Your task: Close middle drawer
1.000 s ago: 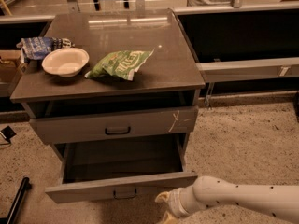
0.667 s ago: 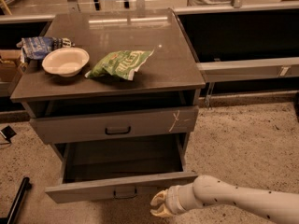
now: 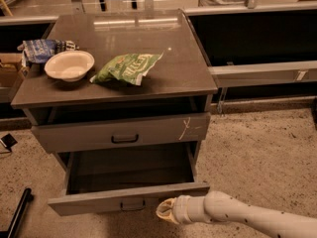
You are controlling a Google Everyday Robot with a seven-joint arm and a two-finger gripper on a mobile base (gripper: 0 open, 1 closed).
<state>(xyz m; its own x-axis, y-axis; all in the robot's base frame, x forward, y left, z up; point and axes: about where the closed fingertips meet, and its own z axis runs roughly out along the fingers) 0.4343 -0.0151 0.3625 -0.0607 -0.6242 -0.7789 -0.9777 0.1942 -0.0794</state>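
Middle drawer (image 3: 99, 201) stands pulled well out of cabinet (image 3: 188, 78), dark pull handle (image 3: 132, 204) central. Gripper (image 3: 166, 212) low against front panel, right of handle; it is shut. Stiff box, probably slides freely: push flat front near centre

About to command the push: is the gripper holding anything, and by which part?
Nothing is visibly held. The gripper is by the front edge of the open middle drawer, right of its handle, not on it; contact cannot be told.

High frontal view looking down, gripper (image 3: 166, 213) bottom-centre
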